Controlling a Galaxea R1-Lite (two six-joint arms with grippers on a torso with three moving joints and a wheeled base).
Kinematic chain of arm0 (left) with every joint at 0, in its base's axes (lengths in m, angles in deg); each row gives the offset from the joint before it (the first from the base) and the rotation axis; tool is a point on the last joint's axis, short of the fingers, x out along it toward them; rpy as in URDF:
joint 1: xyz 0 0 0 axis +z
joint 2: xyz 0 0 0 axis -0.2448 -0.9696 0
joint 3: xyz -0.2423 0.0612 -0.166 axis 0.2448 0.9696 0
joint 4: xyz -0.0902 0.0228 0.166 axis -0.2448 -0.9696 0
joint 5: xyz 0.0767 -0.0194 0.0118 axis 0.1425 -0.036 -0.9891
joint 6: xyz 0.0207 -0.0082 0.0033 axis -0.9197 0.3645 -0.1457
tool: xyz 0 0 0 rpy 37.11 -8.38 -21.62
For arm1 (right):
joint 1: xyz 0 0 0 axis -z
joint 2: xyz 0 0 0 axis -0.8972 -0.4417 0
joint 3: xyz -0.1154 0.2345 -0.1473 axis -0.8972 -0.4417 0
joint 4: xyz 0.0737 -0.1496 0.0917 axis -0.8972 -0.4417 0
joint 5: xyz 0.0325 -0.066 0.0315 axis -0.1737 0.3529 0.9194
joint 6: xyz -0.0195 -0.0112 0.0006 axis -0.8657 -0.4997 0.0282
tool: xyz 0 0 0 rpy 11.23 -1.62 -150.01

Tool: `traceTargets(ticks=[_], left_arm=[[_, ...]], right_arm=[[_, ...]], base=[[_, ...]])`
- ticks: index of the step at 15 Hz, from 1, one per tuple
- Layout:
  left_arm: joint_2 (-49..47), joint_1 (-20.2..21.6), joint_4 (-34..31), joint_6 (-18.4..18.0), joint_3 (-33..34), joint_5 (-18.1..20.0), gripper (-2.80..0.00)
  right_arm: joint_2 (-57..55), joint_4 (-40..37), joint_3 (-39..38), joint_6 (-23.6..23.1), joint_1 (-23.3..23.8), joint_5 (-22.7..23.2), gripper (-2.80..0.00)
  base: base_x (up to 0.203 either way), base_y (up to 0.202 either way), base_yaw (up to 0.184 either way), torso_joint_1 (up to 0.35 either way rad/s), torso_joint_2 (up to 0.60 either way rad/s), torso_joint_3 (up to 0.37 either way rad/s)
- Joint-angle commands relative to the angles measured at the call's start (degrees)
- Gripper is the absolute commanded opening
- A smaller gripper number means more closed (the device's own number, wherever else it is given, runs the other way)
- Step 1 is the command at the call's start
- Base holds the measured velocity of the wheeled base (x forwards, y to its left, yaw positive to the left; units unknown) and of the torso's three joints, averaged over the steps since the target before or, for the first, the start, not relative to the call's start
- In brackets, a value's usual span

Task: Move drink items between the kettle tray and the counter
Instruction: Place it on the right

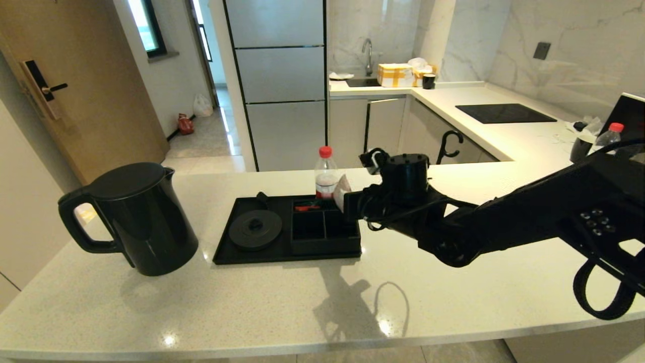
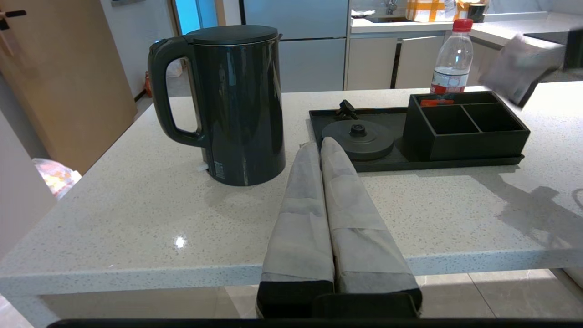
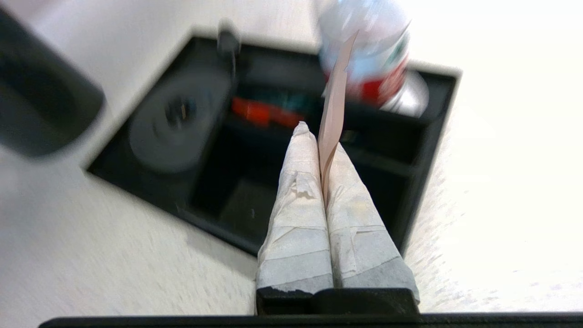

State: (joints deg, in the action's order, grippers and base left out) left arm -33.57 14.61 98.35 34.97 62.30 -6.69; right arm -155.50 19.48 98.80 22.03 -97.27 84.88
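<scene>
While its taped fingers press together on the small whitish-pink flat sachet (image 3: pixel 334 98), the right pincer (image 3: pixel 319 136) holds that sachet upright in the air above the right end of the flat black rectangular plastic tray (image 1: pixel 237 256), over the square walled compartments (image 1: pixel 325 228). In the head view the sachet (image 1: pixel 342 196) shows just ahead of the black wrist, close to the clear plastic bottle with a red cap (image 1: pixel 326 172) that stands at the tray's far edge. The nearer compartments look bare inside; a small red item (image 1: pixel 307 207) lies in the far one. On the tray's left half sits the round black kettle base disc (image 1: pixel 255 229), with nothing on it.

The tall matte-black electric kettle with loop handle and lid (image 1: pixel 132 217) stands off the tray, on the pale speckled stone counter (image 1: pixel 302 302), well to the left of the tray, lid on and handle turned outward. The left pincer (image 2: pixel 319 150) is clenched on nothing and hangs low at the counter's near edge, pointing between kettle and tray.

Beyond the counter, a second run of worktop carries a black glass hob (image 1: pixel 504 113), a sink with a tap (image 1: pixel 368 55) and a yellow-and-white box (image 1: pixel 395 74). A tall grey fridge (image 1: pixel 277 80) stands behind, and a wooden door (image 1: pixel 65 85) at the left.
</scene>
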Motion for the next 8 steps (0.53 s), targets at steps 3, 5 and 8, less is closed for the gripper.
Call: traceTargets(ticks=[3, 5, 8], left_arm=[[0.06, 0.0, 0.08, -0.01, 2.29, 0.02, -2.8], [-0.02, 0.02, 0.01, -0.01, 2.29, 0.02, -2.8], [-0.02, 0.0, -0.01, -0.01, 2.29, 0.02, -2.8]], right_arm=[[5.42, -3.65, 1.85, 0.61, 2.79, 0.05, -2.8], [5.14, -6.19, 3.27, 0.3, 3.96, -0.18, -2.8], [4.46, -15.76, 8.5, 0.41, 6.23, -0.95, -2.8]], base=[[0.0, 0.0, 0.0, 0.0, 0.0, 0.0], [0.0, 0.0, 0.0, 0.0, 0.0, 0.0], [0.0, 0.0, 0.0, 0.0, 0.0, 0.0]])
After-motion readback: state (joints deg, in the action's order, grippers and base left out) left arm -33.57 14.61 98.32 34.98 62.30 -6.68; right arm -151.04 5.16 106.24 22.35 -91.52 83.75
